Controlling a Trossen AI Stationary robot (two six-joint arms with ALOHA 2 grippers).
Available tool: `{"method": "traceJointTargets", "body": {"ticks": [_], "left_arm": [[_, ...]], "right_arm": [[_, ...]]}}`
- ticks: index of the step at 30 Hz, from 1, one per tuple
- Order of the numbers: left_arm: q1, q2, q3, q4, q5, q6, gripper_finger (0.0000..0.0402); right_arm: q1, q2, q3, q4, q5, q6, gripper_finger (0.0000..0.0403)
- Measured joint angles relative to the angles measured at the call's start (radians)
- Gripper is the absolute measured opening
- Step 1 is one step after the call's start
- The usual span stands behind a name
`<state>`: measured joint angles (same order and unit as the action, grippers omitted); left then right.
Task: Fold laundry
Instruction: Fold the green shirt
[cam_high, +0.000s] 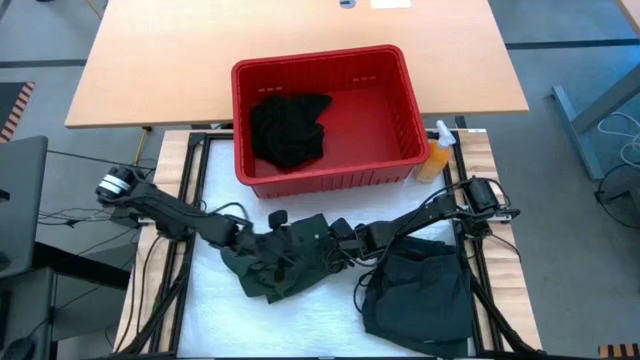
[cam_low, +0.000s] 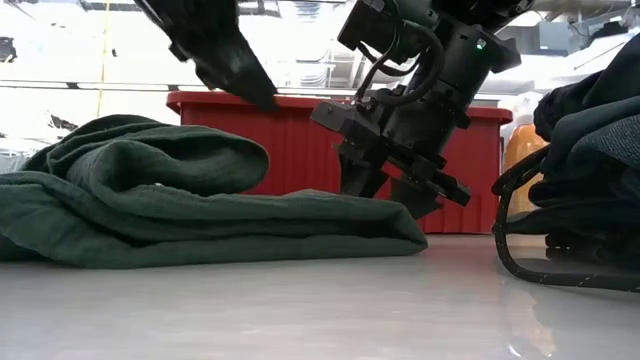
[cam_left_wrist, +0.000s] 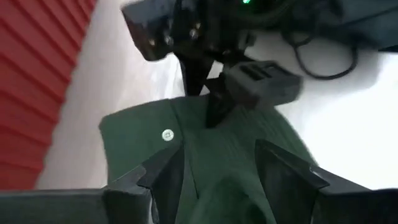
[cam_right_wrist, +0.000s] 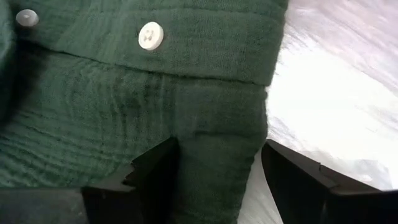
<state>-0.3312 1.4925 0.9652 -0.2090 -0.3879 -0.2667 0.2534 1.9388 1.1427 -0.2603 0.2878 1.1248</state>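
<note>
step: folding the green shirt (cam_high: 285, 262), bunched mid-surface | left gripper (cam_high: 283, 243) above it, jaws spread, empty | right gripper (cam_high: 340, 238) at its edge, jaws spread astride the cloth | next: likely pinch the edge, carry it across

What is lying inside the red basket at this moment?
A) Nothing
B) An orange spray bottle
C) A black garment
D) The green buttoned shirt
C: in the high view a crumpled black garment lies in the left part of the red basket, while the green shirt is on the table between the two grippers and the orange spray bottle stands outside the basket at its right corner.
</note>
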Motion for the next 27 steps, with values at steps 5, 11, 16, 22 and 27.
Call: {"method": "traceJointTargets", "body": {"ticks": [5, 11, 16, 22, 27], "left_arm": [[0.049, 0.148, 0.064, -0.008, 0.151, -0.024, 0.0173], [0.049, 0.261, 0.176, -0.248, 0.251, -0.016, 0.0148], [0.025, 0.252, 0.281, -0.623, 0.271, -0.037, 0.012], [-0.103, 0.175, 0.267, -0.88, 0.231, -0.187, 0.0089], [-0.283, 0.106, 0.122, -0.812, 0.269, -0.458, 0.0072]], "right_arm": [[0.0, 0.0, 0.0, -0.005, -0.008, 0.001, 0.0261], [0.0, 0.001, 0.0, -0.021, -0.016, -0.007, 0.0261], [0.0, 0.002, 0.0, -0.039, -0.02, -0.008, 0.0261], [-0.001, 0.002, 0.0, -0.049, -0.032, -0.003, 0.0261], [-0.001, 0.003, 0.0, -0.047, -0.033, -0.006, 0.0261]]}}
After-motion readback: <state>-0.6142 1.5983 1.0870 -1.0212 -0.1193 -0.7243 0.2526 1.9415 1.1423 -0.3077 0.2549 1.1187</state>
